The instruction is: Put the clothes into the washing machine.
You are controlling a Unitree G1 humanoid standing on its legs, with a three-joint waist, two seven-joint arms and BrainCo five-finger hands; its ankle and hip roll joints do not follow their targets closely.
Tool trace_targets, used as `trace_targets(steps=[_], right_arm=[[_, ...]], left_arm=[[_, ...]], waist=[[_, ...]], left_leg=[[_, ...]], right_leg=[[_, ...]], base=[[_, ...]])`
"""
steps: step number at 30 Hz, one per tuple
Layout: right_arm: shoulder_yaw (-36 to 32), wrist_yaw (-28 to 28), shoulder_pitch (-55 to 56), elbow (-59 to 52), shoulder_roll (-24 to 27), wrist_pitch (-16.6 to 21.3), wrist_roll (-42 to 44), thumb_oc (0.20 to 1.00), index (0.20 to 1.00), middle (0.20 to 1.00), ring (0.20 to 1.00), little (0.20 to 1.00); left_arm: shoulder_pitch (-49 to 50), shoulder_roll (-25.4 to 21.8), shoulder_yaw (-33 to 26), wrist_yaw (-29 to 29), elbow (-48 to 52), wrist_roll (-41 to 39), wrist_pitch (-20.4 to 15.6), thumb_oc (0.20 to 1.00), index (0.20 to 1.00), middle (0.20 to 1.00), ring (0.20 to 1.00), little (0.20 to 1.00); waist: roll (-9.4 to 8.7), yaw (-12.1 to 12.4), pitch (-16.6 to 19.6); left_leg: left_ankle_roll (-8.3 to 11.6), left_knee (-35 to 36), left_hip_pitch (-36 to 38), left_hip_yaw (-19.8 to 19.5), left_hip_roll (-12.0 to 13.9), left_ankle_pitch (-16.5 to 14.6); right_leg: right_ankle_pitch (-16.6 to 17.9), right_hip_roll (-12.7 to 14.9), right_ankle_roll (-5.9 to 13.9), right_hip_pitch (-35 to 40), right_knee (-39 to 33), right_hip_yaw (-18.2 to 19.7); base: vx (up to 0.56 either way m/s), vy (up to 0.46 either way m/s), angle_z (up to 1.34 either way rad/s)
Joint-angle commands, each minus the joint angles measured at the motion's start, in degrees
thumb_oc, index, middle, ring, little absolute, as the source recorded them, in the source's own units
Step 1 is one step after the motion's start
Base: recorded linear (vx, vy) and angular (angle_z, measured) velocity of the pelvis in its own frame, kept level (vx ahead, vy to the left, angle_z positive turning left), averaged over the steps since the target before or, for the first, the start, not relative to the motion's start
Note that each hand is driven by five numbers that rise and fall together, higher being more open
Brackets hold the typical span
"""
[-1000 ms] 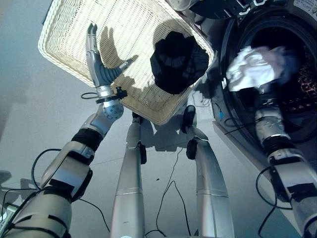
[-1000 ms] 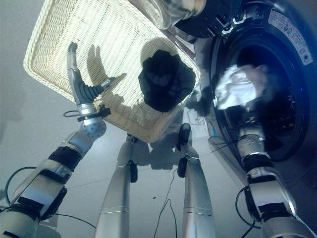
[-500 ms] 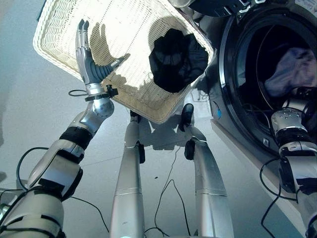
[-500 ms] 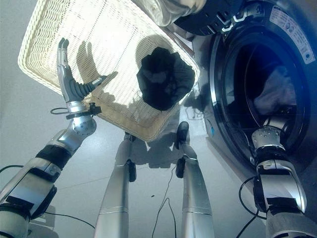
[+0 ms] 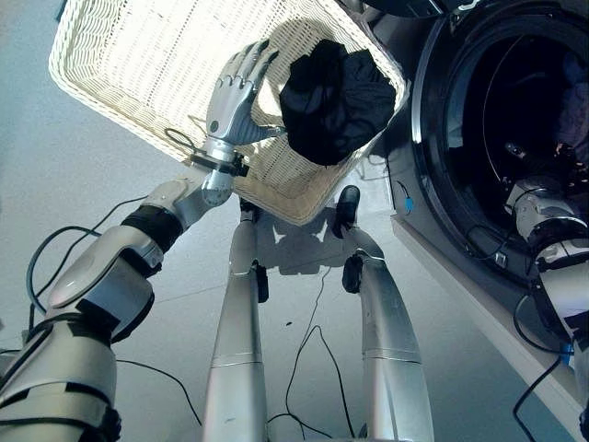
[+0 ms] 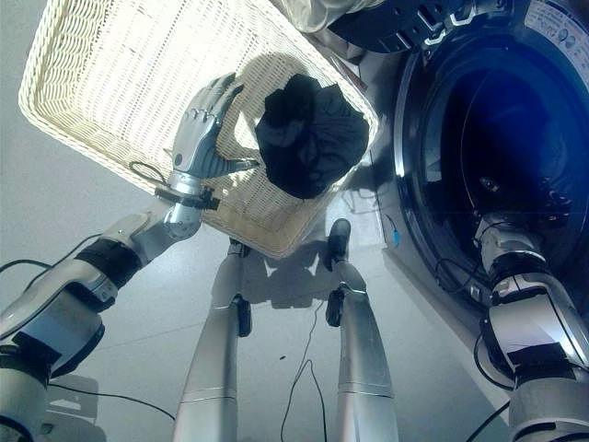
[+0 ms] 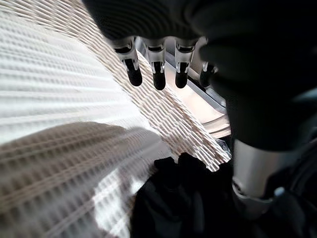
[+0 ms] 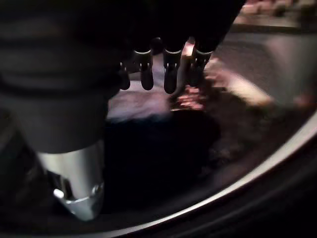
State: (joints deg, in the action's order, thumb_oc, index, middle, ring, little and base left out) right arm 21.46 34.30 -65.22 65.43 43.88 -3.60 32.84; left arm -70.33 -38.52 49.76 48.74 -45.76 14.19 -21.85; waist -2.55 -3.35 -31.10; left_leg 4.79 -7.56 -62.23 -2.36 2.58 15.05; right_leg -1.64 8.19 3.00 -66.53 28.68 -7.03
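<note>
A black garment (image 5: 333,87) lies bunched in the near right corner of the cream wicker basket (image 5: 138,55). My left hand (image 5: 235,92) hovers over the basket just left of it, fingers (image 7: 157,74) straight and empty. In the left wrist view the black garment (image 7: 183,198) shows below the fingertips. The washing machine's round opening (image 5: 433,138) gapes on the right. My right arm reaches into the drum. Its hand (image 8: 170,74) is open over pale and dark clothes (image 8: 138,104) lying inside and holds nothing.
The machine's dark door (image 6: 386,23) stands swung open above the basket's far right corner. The basket sits on a grey floor (image 5: 55,203), close against the machine's front.
The white cloth my right hand carried has gone into the drum and the hand is now empty. My left hand has swung from the basket's left side to beside the black garment.
</note>
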Motion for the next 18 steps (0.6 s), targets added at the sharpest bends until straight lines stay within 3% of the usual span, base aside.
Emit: trace_targets(steps=[1, 7, 18], right_arm=[[2.30, 6.74, 0.91, -3.47, 2.65, 4.55, -7.61, 1.000, 1.000, 1.000, 1.000, 1.000], [1.25, 15.34, 6.60, -16.52, -2.25, 7.31, -17.13, 1.000, 1.000, 1.000, 1.000, 1.000], [2.54, 18.14, 13.51, -31.47, -7.72, 9.83, -33.83, 1.000, 1.000, 1.000, 1.000, 1.000]], left_arm=[[-0.94, 3.63, -7.31, 1.87, -1.89, -6.60, -2.92, 1.000, 1.000, 1.000, 1.000, 1.000], [3.23, 6.29, -16.30, 4.05, -1.92, -10.97, -4.99, 1.000, 1.000, 1.000, 1.000, 1.000], [8.07, 9.58, -26.71, 7.04, -2.61, -18.03, -8.87, 1.000, 1.000, 1.000, 1.000, 1.000]], waist=[[0.12, 0.33, 1.30], [0.20, -0.25, 1.30], [1.22, -0.79, 1.30]], left_leg=[[1.41, -9.61, 0.12, 2.47, -1.29, -12.29], [1.85, -9.48, -0.29, 2.97, -1.36, -12.40], [2.42, -8.92, -0.36, 3.53, -1.57, -11.76]], right_leg=[[9.31, -3.43, 6.55, 3.23, -10.80, -0.45], [8.19, -3.79, 6.39, 2.39, -10.26, 0.26], [5.92, -4.19, 5.68, 1.60, -8.95, 1.39]], base=[[-0.01, 0.050, -0.02], [0.00, 0.006, 0.00], [-0.02, 0.040, -0.02]])
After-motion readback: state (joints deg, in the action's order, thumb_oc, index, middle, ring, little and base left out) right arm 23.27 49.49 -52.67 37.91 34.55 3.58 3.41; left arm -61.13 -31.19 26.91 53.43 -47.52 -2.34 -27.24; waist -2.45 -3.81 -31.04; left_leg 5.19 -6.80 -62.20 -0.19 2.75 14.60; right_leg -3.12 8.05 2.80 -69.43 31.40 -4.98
